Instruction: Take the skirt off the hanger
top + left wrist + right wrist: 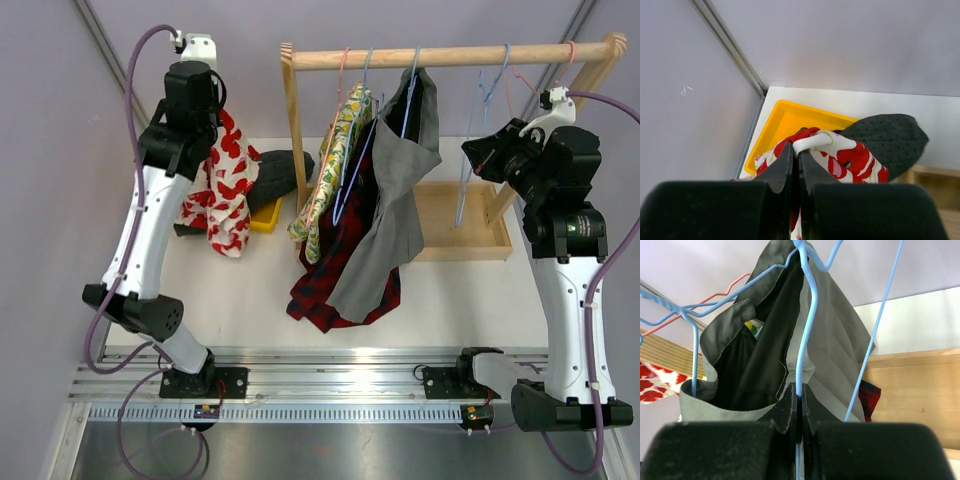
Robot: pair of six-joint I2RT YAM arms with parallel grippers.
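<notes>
Left gripper (795, 152): fingers together, clamped on a white fold of the red-and-white skirt (852, 157). The skirt hangs straight down from the jaws with its long axis vertical, at the far left of the table (250, 300) and well apart from the rail (450, 55). No hanger shows in it, so it looks already off. Below it is a yellow tray (785, 120), a shallow hard plastic rectangle. A black dotted cloth (885, 137) lies partly across the tray, soft and rumpled.

Right gripper (796, 392): fingers together, pinching the thin wire of a blue hanger (805, 330) near its lower part. This hanger reads as empty, but I can't be sure from the wrist view. Just behind it a grey garment (835, 340) hangs on another blue hanger, a heavier weave with a dark lining.

Also on the rail are a flowered garment (335, 160) and a red plaid garment (330, 290), both limp, with their hems touching the table.

Key relation: the skirt is in the left gripper, directly under it, with the tray just below and beside. The left arm is on the left side of the rack and the right arm is on the right side. Likely next step is lower and let go. The thin cloth will collapse and may drape over the tray rim.
</notes>
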